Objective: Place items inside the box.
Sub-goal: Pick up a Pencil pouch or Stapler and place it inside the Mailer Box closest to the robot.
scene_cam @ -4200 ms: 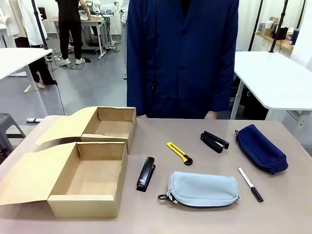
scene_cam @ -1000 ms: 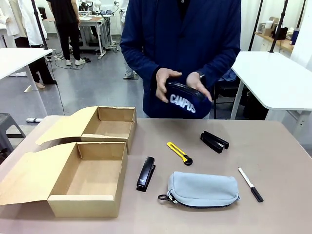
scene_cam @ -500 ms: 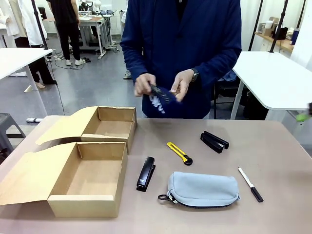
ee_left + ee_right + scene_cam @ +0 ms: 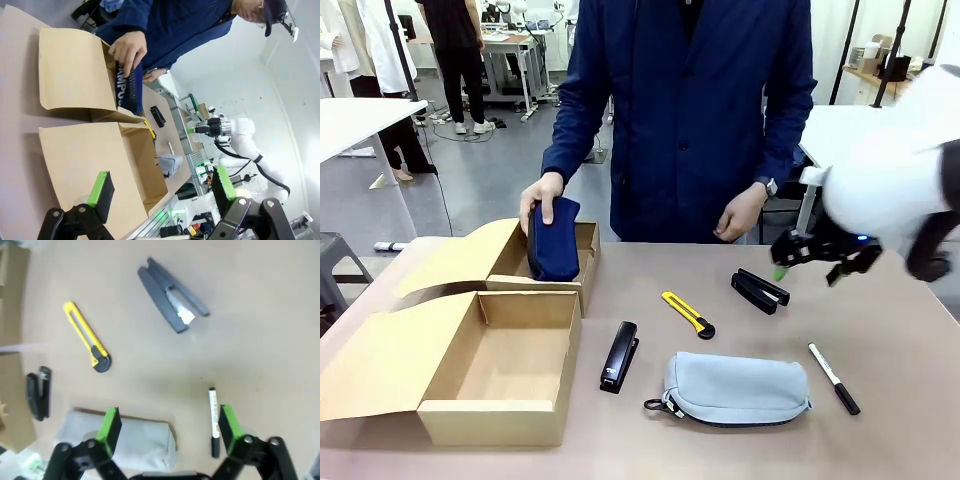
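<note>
**Shifted on two sides since a moment back**

From the front: finds the navy blue fabric pouch (image 4: 555,240), held at waist height a moment ago, now standing on end in the smaller, narrower cardboard box (image 4: 510,265) under a person's hand (image 4: 542,193). Finds the white right arm newly in from the right, its right tool (image 4: 810,265) near the far black stapler (image 4: 760,290) and clear of the tan counter (image 4: 910,330). Leaves unmoved on that counter: long black stapler (image 4: 619,356) just beside the wide, shallow brown cardboard box (image 4: 490,422) with its flap lid open, yellow-and-black utility knife (image 4: 688,313), grey zipped fabric pouch (image 4: 737,388), slim white-and-black marker pen (image 4: 834,378).

From the left wrist: shows the left tool (image 4: 162,187) spread wide, pinching nothing, over the wide box's flap.

From the right wrist: shows the right tool spread, gripping nothing, with the grey pouch and marker pen beyond its green pads.
</note>
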Controlling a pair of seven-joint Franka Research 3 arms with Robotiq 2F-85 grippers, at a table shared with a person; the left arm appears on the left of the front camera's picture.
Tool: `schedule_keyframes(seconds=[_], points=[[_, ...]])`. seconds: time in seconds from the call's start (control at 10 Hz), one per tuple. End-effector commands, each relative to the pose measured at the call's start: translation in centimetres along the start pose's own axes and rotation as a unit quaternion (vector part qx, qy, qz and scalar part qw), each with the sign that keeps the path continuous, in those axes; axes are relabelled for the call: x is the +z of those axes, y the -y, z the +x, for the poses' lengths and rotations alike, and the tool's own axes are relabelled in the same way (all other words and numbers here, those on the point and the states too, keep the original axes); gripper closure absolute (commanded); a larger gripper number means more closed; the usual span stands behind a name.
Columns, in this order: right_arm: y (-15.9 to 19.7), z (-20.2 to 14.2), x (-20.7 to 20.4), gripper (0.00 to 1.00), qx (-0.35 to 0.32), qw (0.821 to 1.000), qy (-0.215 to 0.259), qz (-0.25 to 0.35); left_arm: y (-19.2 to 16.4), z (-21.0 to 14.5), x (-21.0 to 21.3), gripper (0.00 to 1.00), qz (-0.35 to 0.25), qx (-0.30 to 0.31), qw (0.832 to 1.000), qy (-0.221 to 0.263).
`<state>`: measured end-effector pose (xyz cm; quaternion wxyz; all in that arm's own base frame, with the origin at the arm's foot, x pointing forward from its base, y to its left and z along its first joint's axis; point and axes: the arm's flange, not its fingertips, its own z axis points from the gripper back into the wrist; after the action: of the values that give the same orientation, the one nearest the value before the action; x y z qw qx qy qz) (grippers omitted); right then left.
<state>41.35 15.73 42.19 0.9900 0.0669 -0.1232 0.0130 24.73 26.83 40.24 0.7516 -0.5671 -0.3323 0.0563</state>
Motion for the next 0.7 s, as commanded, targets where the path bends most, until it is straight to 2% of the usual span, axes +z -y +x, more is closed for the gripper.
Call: schedule_keyframes(seconds=[0.0,0.1,0.2,0.4,0.5,0.6], points=[[-2.2,2.8,-1.4,0.00,0.024,0.999,0.004,-0.041,0.2,0.1,0.0,0.00,-0.011,-0.013,1.000,0.009],[-2.4,3.5,-2.3,0.00,0.029,0.997,0.023,-0.061,0.2,0.1,0.0,0.00,-0.011,-0.013,1.000,0.009],[-1.5,1.0,-1.1,0.00,0.021,1.000,-0.007,-0.017,0.2,0.1,0.0,0.00,-0.011,-0.013,1.000,0.009],[-1.5,1.0,-1.1,0.00,0.021,1.000,-0.007,-0.017,0.2,0.1,0.0,0.00,-0.011,-0.013,1.000,0.009],[-1.9,2.1,-2.0,0.00,0.031,0.999,-0.006,-0.032,0.2,0.1,0.0,0.00,-0.011,-0.013,1.000,0.009],[-1.6,2.4,-2.6,0.00,0.019,0.997,-0.001,-0.075,0.2,0.1,0.0,0.00,-0.011,-0.013,1.000,0.009]])
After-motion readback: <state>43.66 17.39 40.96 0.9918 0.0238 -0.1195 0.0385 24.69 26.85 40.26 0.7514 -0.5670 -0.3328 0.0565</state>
